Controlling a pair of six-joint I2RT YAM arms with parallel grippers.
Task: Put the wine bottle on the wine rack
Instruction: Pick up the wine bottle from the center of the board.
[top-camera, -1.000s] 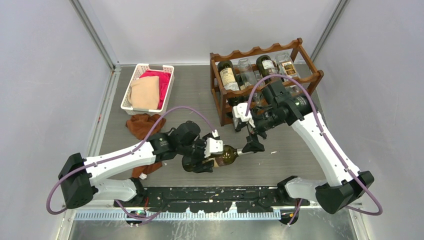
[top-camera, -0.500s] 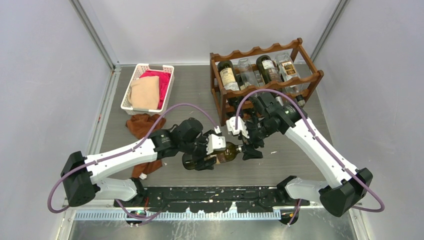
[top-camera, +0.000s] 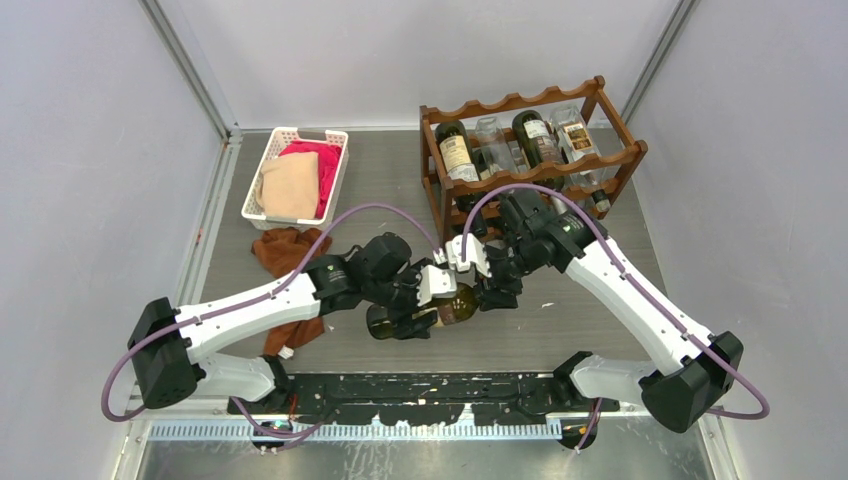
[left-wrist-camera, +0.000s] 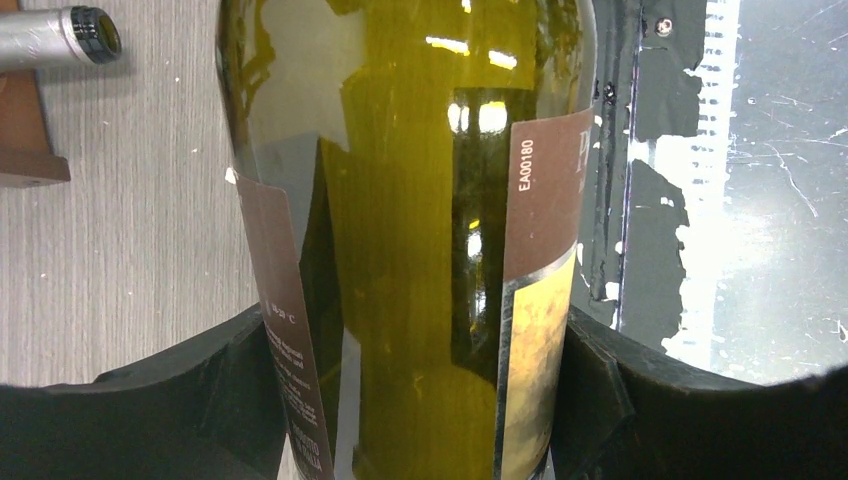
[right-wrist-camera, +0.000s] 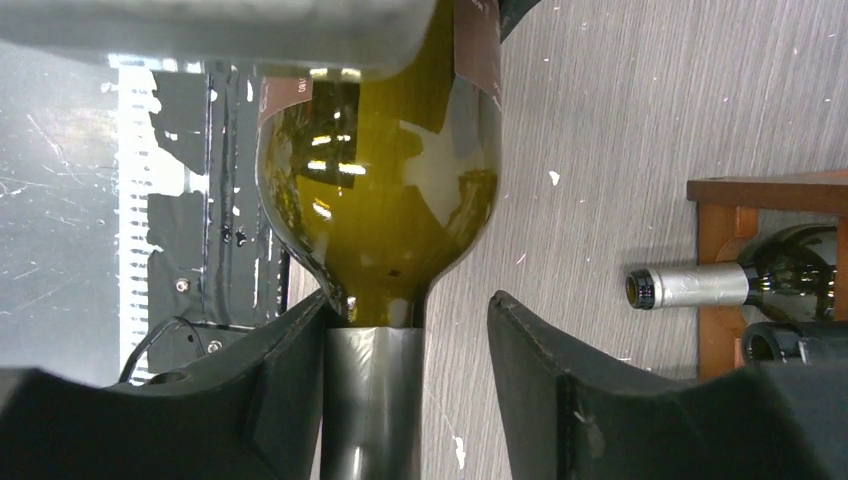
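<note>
- We see the wine bottle (left-wrist-camera: 400, 250) as smooth, glossy olive-green glass, its label (left-wrist-camera: 540, 200) matt brown paper.
- We see dull grey foil (right-wrist-camera: 370, 410) on its neck.
- We see the wine rack (top-camera: 520, 101) as smooth reddish-brown wood.
- We see the table (right-wrist-camera: 620, 100) as matt grey wood-grain.

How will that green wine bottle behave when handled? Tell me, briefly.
The wine bottle is glossy glass, so probably slippery and fragile; the left gripper clamps its body. Round sides suggest it would roll if laid on the table. It looks see-through, likely empty and fairly light.
</note>
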